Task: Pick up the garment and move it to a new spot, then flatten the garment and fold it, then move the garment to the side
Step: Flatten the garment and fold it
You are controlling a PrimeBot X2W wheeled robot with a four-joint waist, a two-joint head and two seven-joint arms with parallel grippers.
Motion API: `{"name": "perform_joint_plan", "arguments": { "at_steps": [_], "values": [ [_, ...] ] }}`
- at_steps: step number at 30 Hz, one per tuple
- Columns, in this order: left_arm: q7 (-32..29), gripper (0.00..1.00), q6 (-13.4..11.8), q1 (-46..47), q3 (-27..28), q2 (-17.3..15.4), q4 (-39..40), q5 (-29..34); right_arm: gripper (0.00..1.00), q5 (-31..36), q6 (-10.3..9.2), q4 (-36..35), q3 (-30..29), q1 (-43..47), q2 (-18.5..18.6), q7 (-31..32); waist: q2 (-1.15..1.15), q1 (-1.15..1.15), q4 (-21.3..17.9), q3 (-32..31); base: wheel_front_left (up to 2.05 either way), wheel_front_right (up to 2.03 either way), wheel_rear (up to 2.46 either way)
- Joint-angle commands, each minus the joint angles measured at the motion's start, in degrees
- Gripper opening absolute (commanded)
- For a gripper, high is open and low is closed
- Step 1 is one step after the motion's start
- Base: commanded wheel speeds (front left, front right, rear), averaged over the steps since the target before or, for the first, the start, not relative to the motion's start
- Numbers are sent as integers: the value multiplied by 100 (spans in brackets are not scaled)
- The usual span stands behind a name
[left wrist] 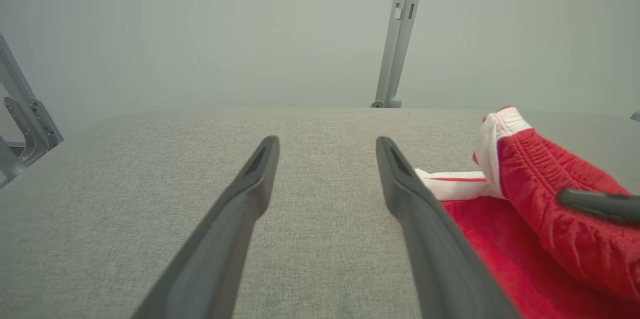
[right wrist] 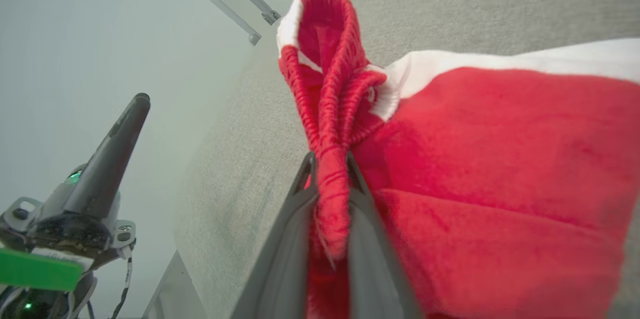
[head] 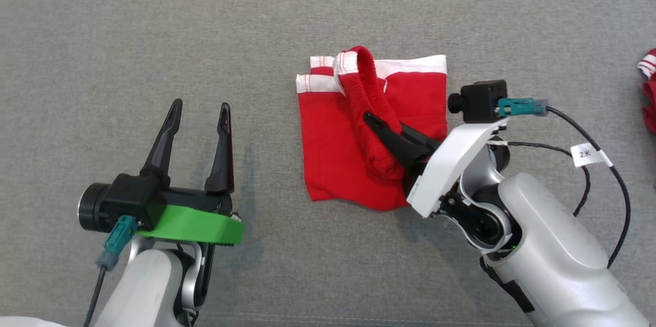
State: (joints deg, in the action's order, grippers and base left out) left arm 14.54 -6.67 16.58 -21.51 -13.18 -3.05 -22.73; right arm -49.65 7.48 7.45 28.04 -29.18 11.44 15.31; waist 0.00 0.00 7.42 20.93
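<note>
- Just off the middle of the head view, toward 3 o'clock, the red garment [head: 333,163] lies on the grey fabric surface [head: 154,19]. It forms a compact, roughly square stack, with its white hem bands [head: 410,64] lined up along the 12 o'clock edge.
- Its elastic waistband [head: 365,86] isn't flat. It rears up as a ribbed loop, running from the 12 o'clock edge down toward 5 o'clock of the stack.
- Reaching in from 4 o'clock, the right gripper [head: 376,123] is clenched on that waistband. The right wrist view shows the ribbed strip pinched between its two nearly closed fingers [right wrist: 300,199], while the rest of the cloth rests on the surface.
- At 8 o'clock the left gripper [head: 201,106] hovers well apart from the garment, fingers spread wide with nothing between them. Bare grey fabric shows through the gap in its own wrist view.
- At the 3 o'clock edge a second red-and-white cloth [head: 650,81] lies well apart and looks uninvolved.
- The step in hand, as I read it, is the fold, late on: the body is already doubled and only the raised band is left to settle.
- The next move calls for carrying the band over and down onto the stack, then letting go without dragging the layers beneath. The free left gripper could come in toward the 9 o'clock edge to pin them. Sliding the stack aside comes after.
</note>
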Motion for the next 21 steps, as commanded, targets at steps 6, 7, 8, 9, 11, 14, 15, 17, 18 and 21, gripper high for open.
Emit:
{"name": "perform_joint_plan", "arguments": {
  "at_steps": [6, 7, 8, 9, 11, 14, 15, 17, 18, 21],
  "values": [
    [51, 100, 54, 74, 37, 105, -99, 8, 0, -111, 1, 487, 396, -343, -176, -404, 0, 0, 346, 133, 0, 0, 0],
    [51, 100, 54, 74, 37, 105, -99, 8, 0, -111, 1, 487, 396, -343, -176, -404, 0, 0, 346, 133, 0, 0, 0],
    [55, 100, 62, 70, 45, 115, -107, 17, 0, -122, 1, 562, 457, -386, -183, -462, 0, 0, 352, 136, 0, 0, 0],
    [58, 100, 65, 70, 50, 125, -115, 22, 0, -100, 1, 642, 538, -441, -180, -519, 0, 0, 352, 140, 0, 0, 0],
    [63, 100, 72, 82, 60, 145, -131, 44, 46, -37, 1, 788, 682, -530, -179, -667, 0, 0, 347, 145, 0, 0, 0],
    [67, 100, 92, 110, 81, 154, -155, 69, 100, 32, 1, 937, 949, -646, -163, -883, 0, 0, 313, 147, 0, 0, 0],
    [67, 100, 96, 110, 87, 152, -157, 74, 100, 109, 1, 959, 1044, -695, -115, -984, 0, 0, 293, 147, 0, 0, 0],
    [57, 100, 102, 102, 100, 144, -166, 83, 100, 224, 1, 991, 1217, -729, -30, -1192, 0, 0, 243, 140, 0, 0, 0],
    [57, 100, 111, 100, 107, 139, -172, 93, 100, 327, 1, 964, 1292, -774, 24, -1342, 0, 0, 217, 134, 0, 0, 0],
    [59, 100, 104, 90, 142, 121, -182, 120, 100, 548, 1, 849, 1414, -830, 178, -1840, 0, 0, 118, 101, 0, 0, 0]
  ]
}}
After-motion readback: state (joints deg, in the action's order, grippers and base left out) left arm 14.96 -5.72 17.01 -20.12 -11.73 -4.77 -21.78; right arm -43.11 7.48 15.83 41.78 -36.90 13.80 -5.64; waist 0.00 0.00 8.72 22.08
